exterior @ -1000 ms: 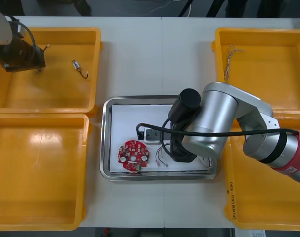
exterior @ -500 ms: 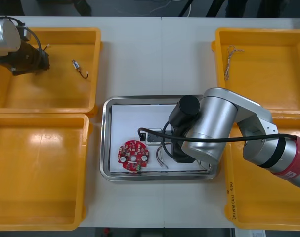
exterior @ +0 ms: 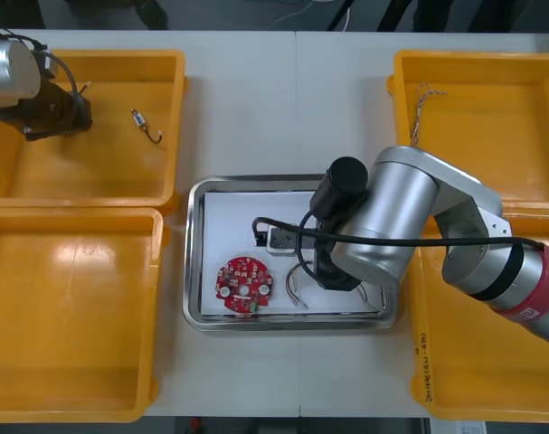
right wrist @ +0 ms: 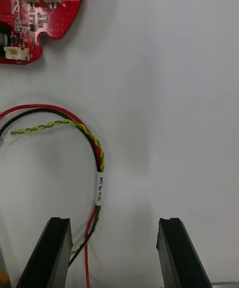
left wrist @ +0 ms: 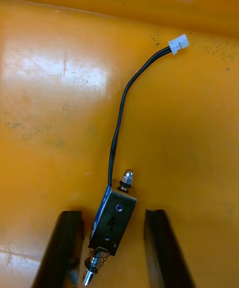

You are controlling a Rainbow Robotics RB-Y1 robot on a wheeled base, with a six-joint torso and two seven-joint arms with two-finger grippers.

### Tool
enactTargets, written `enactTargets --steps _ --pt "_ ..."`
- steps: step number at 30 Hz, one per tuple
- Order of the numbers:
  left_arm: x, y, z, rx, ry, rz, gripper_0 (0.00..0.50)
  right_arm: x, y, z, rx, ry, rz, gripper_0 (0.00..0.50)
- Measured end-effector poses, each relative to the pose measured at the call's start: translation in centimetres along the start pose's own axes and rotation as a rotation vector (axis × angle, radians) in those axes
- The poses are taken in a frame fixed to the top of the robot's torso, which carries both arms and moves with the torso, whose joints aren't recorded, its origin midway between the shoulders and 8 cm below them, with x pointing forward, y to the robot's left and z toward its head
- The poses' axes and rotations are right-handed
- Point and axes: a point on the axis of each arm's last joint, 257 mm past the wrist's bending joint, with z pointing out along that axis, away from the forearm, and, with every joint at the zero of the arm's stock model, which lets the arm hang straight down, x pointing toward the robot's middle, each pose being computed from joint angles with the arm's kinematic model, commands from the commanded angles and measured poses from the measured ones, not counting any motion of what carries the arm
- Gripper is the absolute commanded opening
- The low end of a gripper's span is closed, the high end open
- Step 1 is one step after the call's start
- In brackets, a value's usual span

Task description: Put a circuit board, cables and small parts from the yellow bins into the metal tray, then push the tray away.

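**Left gripper** (left wrist: 112, 212): the fingers (left wrist: 67, 240) stand apart, astride a metal part (left wrist: 115, 208) and not gripping it. The part lies on the floor of the far left bin (exterior: 102, 167). Its black lead (left wrist: 119, 118) runs out ahead to a white plug (left wrist: 178, 45). A second part (exterior: 146, 125) lies well apart in the same bin.

**Right gripper** (right wrist: 113, 223): the fingers (right wrist: 52, 248) are spread and hold nothing. It is low over the white floor of the tray (exterior: 256, 180). The red and yellow cable (right wrist: 94, 148) lies loose there, curling off just beside one finger. The board (exterior: 242, 285) lies beyond it, also in the tray.

**Change over the last second:**
- The left gripper has shifted a little along the bin and settled over the part.
- The right gripper has opened and let go of the cable. The cable stays where it lay.

**Judgement:** the cable delivery looks finished. The part pick is lined up but not closed. The tray push is still to come.

**Markings:**
- A handwritten "4" is on the part's side.
- There is small print on the cable's white sleeve (right wrist: 101, 186), too fine to read.
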Motion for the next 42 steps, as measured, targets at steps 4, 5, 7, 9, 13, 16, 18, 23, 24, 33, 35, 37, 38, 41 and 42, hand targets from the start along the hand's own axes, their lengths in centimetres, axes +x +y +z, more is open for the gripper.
enactTargets --steps 4,5,7,9,13,16,18,23,24,33,35,37,38,41,42 --pt "-0.2 0.0 0.1 -0.001 -0.009 0.003 0.000 -0.2 -1.0 -2.0 -0.017 -0.004 0.059 0.500" --pt "-0.3 0.0 0.1 -0.002 -0.014 0.006 0.000 -0.2 -1.2 -2.5 -0.023 -0.005 0.071 0.500" --pt "-0.3 -0.1 0.2 -0.006 -0.020 0.017 0.000 0.0 -1.5 -3.6 -0.033 -0.006 0.094 0.500" --pt "-0.3 -0.1 0.3 -0.010 -0.022 0.029 0.000 0.4 -2.0 -4.8 -0.030 -0.002 0.112 0.500" --pt "-0.3 -0.3 0.3 -0.009 -0.023 0.034 0.000 1.0 -3.4 -7.7 0.007 -0.003 0.150 0.500" --pt "-0.3 -0.5 0.3 -0.003 -0.022 0.029 0.000 0.4 -5.1 -9.7 0.058 -0.054 0.254 0.500" --pt "-0.2 -0.6 0.3 0.001 -0.015 0.027 0.000 0.2 -6.0 -10.8 0.082 -0.082 0.334 0.500" --pt "1.0 -1.1 -0.5 0.002 0.054 0.040 0.000 0.6 -8.1 -12.4 0.123 -0.116 0.415 0.500" --pt "1.3 -1.2 -0.7 0.002 0.073 0.047 0.000 0.9 -8.5 -12.7 0.130 -0.118 0.432 0.500" --pt "1.6 -2.0 -4.9 0.004 0.176 0.113 0.000 6.1 -13.0 -14.4 0.229 -0.093 0.701 0.500" --pt "1.6 -2.0 -5.9 0.007 0.197 0.117 0.000 7.5 -14.0 -14.4 0.244 -0.076 0.747 0.500" --pt "1.7 -2.0 -7.0 0.010 0.217 0.121 0.000 8.7 -14.9 -14.4 0.245 -0.067 0.791 0.500" --pt "1.7 -2.0 -7.5 0.011 0.226 0.124 0.000 9.2 -15.3 -14.5 0.244 -0.065 0.816 0.500" --pt "1.7 -2.2 -8.8 0.013 0.243 0.142 0.000 10.7 -16.5 -14.7 0.241 -0.064 0.883 0.500" --pt "1.7 -2.5 -9.4 0.013 0.249 0.155 0.000 11.3 -16.9 -14.8 0.240 -0.063 0.906 0.500"
